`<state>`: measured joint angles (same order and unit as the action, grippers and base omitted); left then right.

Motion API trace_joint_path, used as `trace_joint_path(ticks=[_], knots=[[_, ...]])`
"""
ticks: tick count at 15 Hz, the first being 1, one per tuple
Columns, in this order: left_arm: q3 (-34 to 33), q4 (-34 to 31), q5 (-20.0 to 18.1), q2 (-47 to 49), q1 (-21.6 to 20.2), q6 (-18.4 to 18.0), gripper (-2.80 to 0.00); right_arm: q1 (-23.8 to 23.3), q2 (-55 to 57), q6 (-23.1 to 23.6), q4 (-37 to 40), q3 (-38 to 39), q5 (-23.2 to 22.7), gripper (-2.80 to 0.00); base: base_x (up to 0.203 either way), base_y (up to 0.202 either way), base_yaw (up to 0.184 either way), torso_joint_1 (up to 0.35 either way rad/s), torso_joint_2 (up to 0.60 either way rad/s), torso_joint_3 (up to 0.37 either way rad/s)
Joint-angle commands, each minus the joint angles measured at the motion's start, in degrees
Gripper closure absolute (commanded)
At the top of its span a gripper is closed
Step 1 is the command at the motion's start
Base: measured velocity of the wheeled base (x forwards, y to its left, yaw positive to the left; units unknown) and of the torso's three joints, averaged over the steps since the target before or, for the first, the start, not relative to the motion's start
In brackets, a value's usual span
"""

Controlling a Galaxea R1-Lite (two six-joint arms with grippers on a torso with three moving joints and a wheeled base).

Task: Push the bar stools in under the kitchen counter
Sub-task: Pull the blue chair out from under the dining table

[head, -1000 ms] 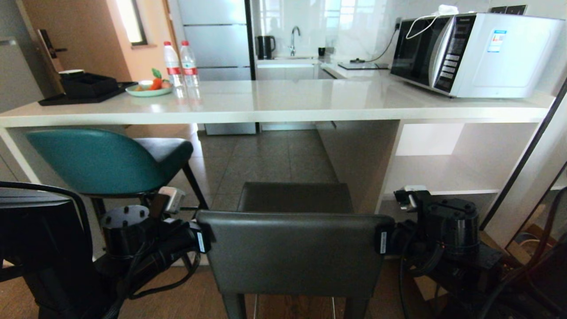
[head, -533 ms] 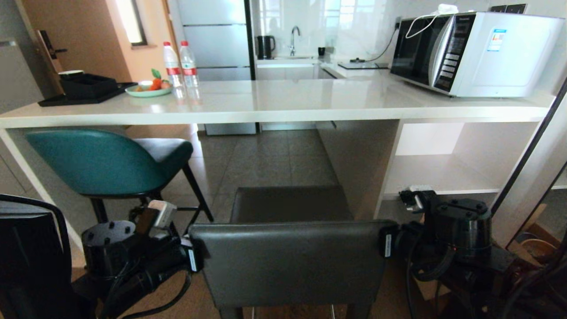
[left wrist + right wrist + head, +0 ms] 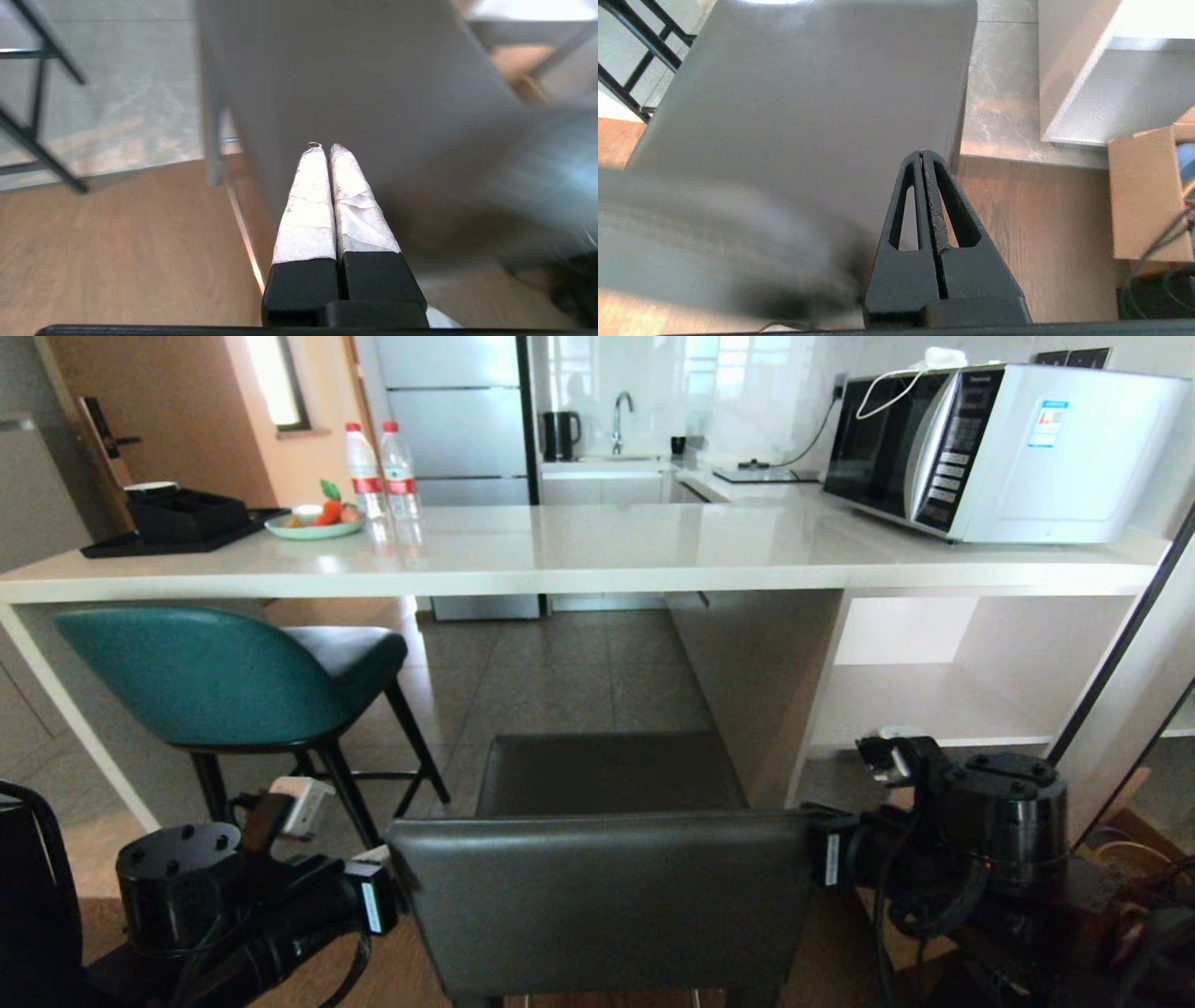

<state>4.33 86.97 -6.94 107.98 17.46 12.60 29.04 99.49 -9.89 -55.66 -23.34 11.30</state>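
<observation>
The boxy dark-grey bar stool stands low in the middle of the head view, its seat pointing at the kitchen counter. The teal bar stool stands at the left with its seat under the counter's edge. My left gripper is shut and empty, lying along the grey stool's left side. My right gripper is shut and empty at the right edge of the grey seat. In the head view the backrest hides both sets of fingers; the wrists flank it.
On the counter stand a microwave, two water bottles, a plate of fruit and a black tray. A grey panel and white shelves fill the space under the right half. A cardboard box lies on the floor at my right.
The grey stool and both arms now show lower and nearer in the head view, while the counter and the teal stool keep their places. Both grippers stay at the stool's sides.
</observation>
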Motion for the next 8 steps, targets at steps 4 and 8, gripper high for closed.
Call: trace_joint_path(ticks=[4, 8], knots=[[-4.26, 0.69, 1.10, -9.33, 0.75, 0.45, 0.00, -3.05, -7.22, -0.11, 0.83, 4.31, 0.45, 0.00, 0.000, 0.000, 0.000, 0.000, 0.00, 0.000], [-4.38, -4.26, 1.80, -19.89, -2.82, 0.61, 0.00, -3.95, -14.68, -0.23, 3.75, 5.36, 0.48, 0.00, 0.000, 0.000, 0.000, 0.000, 0.00, 0.000]])
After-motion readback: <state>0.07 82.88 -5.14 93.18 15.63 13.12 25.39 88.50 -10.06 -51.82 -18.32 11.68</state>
